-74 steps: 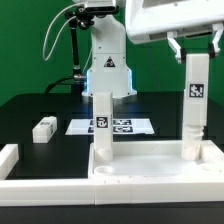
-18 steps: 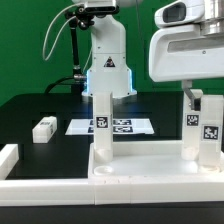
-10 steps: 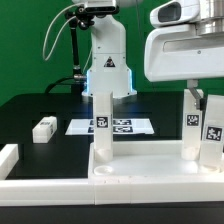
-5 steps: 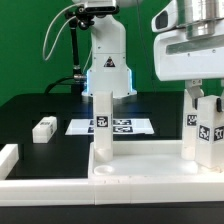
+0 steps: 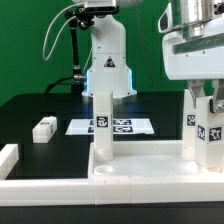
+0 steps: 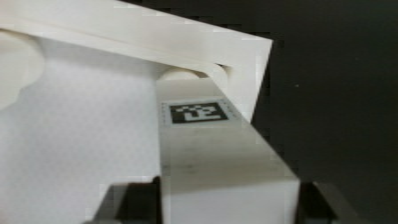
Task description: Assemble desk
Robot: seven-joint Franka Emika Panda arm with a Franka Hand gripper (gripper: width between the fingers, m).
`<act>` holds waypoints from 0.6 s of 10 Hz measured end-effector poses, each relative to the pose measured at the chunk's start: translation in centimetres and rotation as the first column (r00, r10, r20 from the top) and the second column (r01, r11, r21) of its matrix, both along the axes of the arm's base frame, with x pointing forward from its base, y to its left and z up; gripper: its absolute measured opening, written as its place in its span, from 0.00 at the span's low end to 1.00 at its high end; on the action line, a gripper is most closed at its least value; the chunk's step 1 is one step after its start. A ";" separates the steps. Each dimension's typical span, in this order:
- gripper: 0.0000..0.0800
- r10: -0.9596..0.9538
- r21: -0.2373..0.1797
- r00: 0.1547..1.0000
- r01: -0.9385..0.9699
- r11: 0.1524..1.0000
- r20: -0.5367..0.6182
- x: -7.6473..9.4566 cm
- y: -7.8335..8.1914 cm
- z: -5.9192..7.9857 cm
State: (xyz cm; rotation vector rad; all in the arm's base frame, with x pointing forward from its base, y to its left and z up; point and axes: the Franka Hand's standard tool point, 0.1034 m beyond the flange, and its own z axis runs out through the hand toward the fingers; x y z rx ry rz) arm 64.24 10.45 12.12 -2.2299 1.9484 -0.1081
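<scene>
Grip first: my gripper (image 5: 199, 98) is clenched on the upper part of a white plastic block leg (image 5: 198, 135) that bears black-and-white square tags. In the wrist view the leg fills the whole gap between my two dark fingers (image 6: 134, 200), one pressed on each flat side. I judge I hold it high so that my fingers stay clear of the raised rim below.

The leg stands upright, and its lower end sits in a corner of the wide white tray-like desk top (image 5: 150, 172), at the exterior view's right. Upright is the only way the end can go straight down into its corner seat. Whether it is fully home I cannot tell, because the joint is half hidden by the rim.

The top lies with its hollow side up, so the legs can go in from above. A second white leg (image 5: 102, 125) stands upright in the corner at the exterior view's left, well apart from mine.

Farther out, a loose white leg (image 5: 44, 128) lies on its side on the black table (image 5: 30, 110), waiting. The marker board (image 5: 125, 127) lies flat behind the top. The end of a long white border rail (image 5: 8, 158) shows at the exterior view's left edge. I see a fourth leg upright just beside mine.
</scene>
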 end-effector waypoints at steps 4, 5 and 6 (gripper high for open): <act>0.70 0.101 -0.018 0.995 -0.101 0.995 -0.001 -0.1 -0.1 -0.2; 0.70 0.359 -0.064 0.933 -0.359 0.931 -0.015 0.0 0.2 -0.3; 0.79 0.557 -0.069 0.830 -0.558 0.827 -0.036 -0.1 0.2 -0.7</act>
